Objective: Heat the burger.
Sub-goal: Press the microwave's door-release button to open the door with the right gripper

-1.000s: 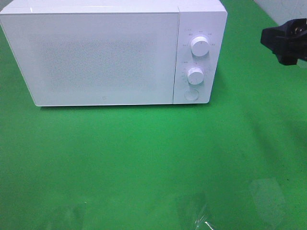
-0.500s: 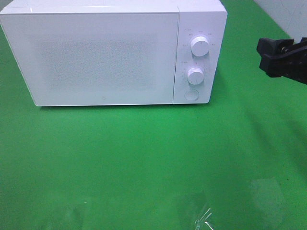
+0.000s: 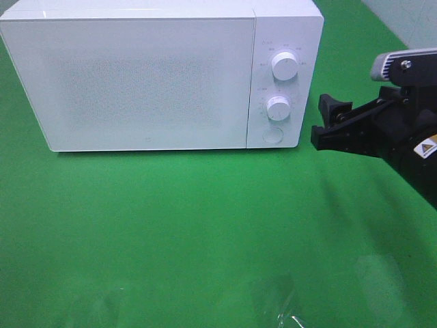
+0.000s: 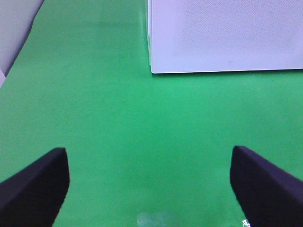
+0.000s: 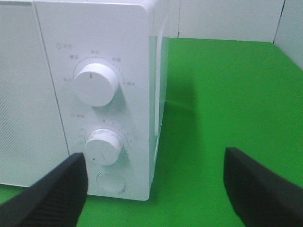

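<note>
The burger is not in view. A white microwave [image 3: 147, 82] stands on the green cloth with its door shut. Its panel has an upper knob [image 3: 285, 65], a lower knob [image 3: 278, 108] and a round button [image 3: 272, 135]. My right gripper [image 3: 326, 123] is open and empty, just right of the panel and level with the lower knob, not touching it. In the right wrist view the gripper [image 5: 156, 189] faces the upper knob [image 5: 96, 84], lower knob [image 5: 103, 146] and button [image 5: 110, 182]. My left gripper [image 4: 149, 189] is open and empty over bare cloth, near the microwave's front corner [image 4: 156, 66].
The green cloth [image 3: 177, 225] covers the table in front of the microwave. A crumpled bit of clear plastic [image 3: 290, 316] glints at the front edge. A white wall [image 3: 410, 17] is at the back right.
My right arm has come in from the right edge, moving left and down, and its open gripper now sits close beside the microwave's control panel. The microwave is unchanged.
</note>
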Tool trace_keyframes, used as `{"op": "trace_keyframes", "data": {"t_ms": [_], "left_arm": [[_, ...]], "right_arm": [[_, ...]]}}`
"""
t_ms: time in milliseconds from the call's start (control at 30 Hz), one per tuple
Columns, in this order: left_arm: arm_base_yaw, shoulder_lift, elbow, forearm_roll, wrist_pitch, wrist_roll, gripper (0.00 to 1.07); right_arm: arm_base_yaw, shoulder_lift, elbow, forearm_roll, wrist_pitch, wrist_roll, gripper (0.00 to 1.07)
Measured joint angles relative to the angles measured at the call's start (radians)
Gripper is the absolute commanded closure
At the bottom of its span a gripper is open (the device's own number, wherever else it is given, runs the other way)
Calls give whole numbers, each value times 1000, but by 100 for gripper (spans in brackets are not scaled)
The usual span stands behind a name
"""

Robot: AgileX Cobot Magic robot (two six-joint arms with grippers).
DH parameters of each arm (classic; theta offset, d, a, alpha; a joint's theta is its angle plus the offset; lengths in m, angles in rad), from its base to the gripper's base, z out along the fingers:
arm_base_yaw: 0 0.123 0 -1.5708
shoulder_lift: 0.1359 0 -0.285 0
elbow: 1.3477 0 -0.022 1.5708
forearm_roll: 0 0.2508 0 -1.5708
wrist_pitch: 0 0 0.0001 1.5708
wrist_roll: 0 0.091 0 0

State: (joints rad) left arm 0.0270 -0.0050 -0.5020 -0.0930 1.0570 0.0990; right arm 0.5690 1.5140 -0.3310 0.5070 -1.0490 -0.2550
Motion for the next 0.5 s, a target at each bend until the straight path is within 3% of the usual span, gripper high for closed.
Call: {"op": "trace_keyframes", "data": {"t_ms": [500], "left_arm": [[0,0,0,0,0,0,22]], "right_arm": [[200,187,-84,187,-63,-1,31]]}}
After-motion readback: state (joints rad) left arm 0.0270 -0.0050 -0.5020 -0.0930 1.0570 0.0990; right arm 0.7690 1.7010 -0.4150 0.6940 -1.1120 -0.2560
